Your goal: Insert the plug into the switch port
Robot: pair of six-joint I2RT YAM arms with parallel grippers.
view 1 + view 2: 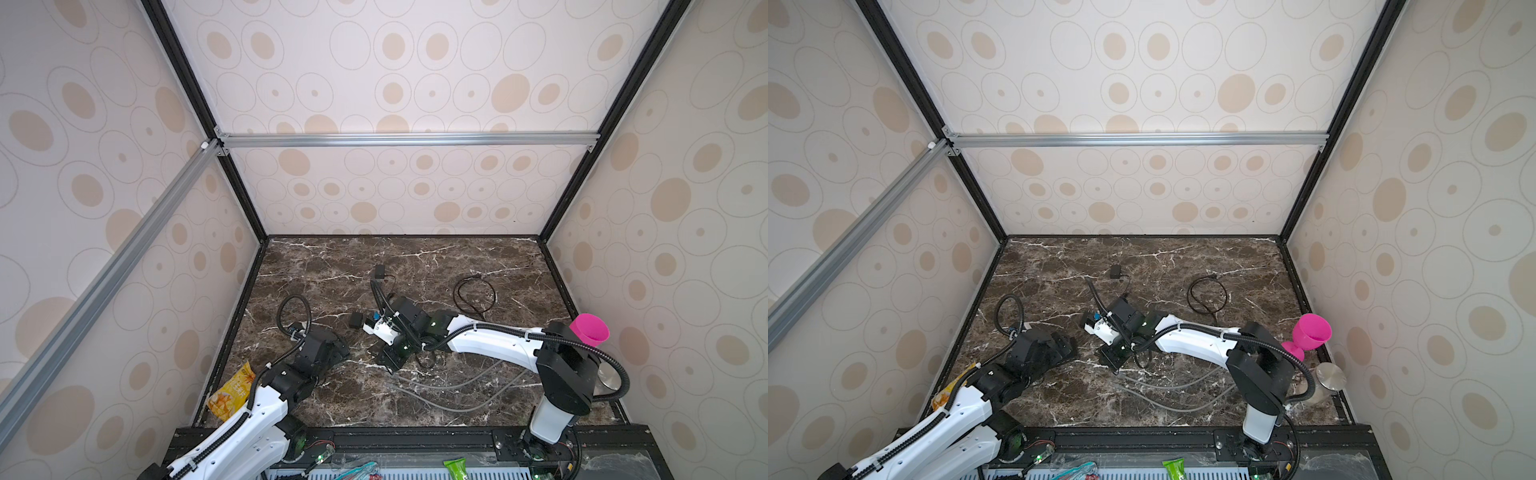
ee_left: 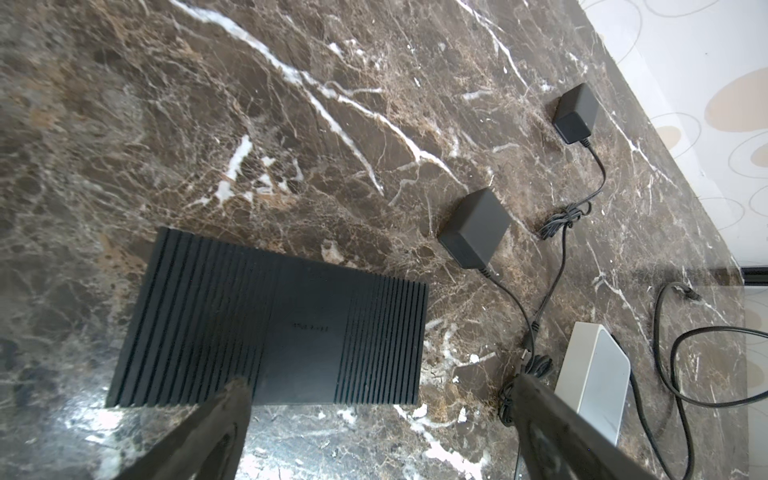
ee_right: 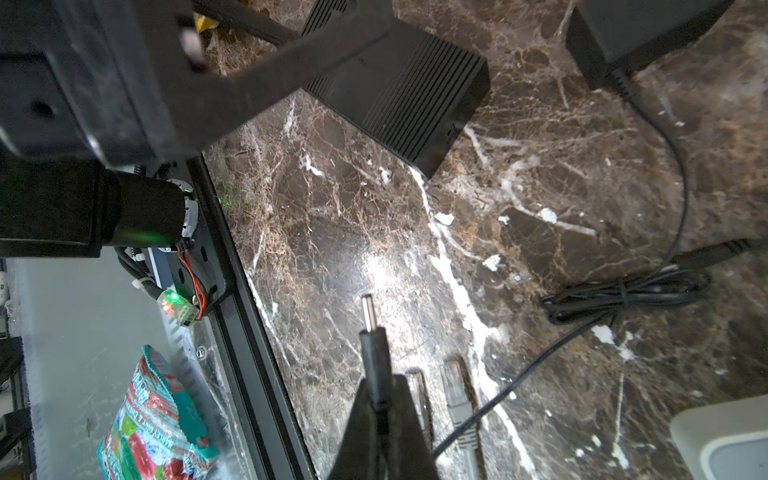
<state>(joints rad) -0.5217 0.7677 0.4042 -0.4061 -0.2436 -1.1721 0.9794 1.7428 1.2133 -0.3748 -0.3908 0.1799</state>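
Observation:
The switch (image 2: 270,324) is a flat black ribbed box lying on the marble; its end also shows in the right wrist view (image 3: 399,83). In both top views my left arm covers it. My left gripper (image 2: 380,382) hangs open just above the switch's near edge, one fingertip (image 2: 239,386) over the box, nothing between the fingers. The plug (image 3: 374,345) is a black barrel plug with a bare metal tip. My right gripper (image 3: 380,390) is shut on it and holds it over the marble, well apart from the switch. In a top view that gripper (image 1: 388,363) sits mid-table.
Two black power adapters (image 2: 473,228) (image 2: 573,112) lie beyond the switch, their thin cables bundled (image 3: 623,295). A white box (image 2: 594,382) and grey network plugs (image 3: 457,386) lie close by. A black cable loop (image 1: 476,295), pink cup (image 1: 590,328) and yellow snack bag (image 1: 232,395) line the edges.

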